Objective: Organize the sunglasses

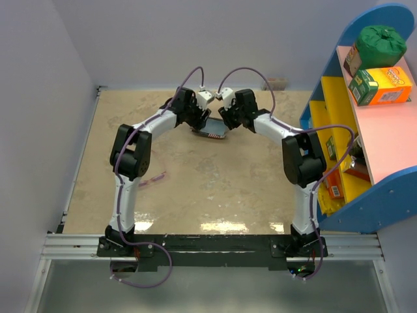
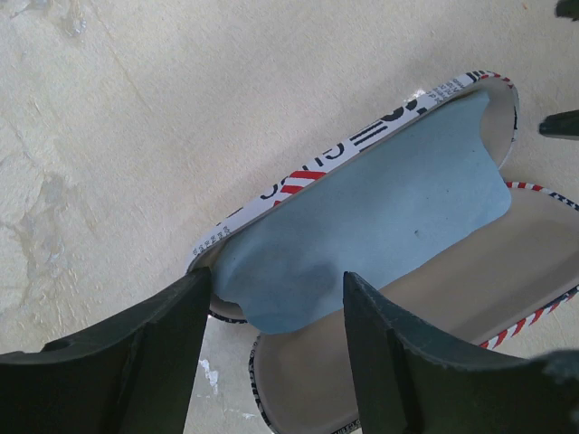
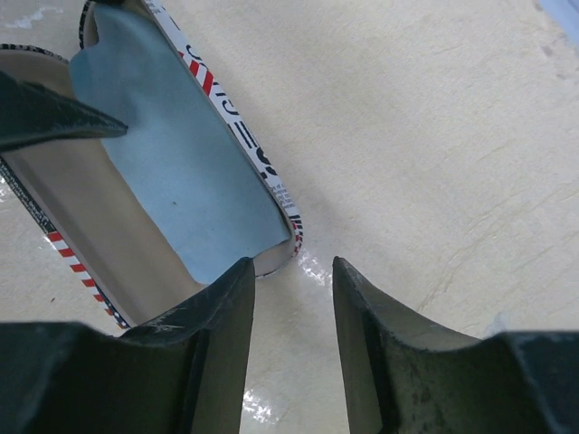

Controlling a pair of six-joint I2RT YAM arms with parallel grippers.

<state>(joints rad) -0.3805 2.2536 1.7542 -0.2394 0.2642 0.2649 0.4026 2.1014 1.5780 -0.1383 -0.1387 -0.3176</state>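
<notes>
The flag-print case lies open at the far middle of the table. The light blue cloth lies in one half of it; the other half shows a bare beige lining. The cloth and case also show in the right wrist view. My left gripper is open and empty, just over the case's near end. My right gripper is open and empty at the case's other end, over bare table. The pink-purple sunglasses lie on the table by my left arm's elbow, apart from both grippers.
A blue, yellow and pink shelf unit stands along the right edge, holding a green bundle, an orange-green box and small items lower down. Walls close the left and back sides. The right gripper's fingertip shows in the left wrist view.
</notes>
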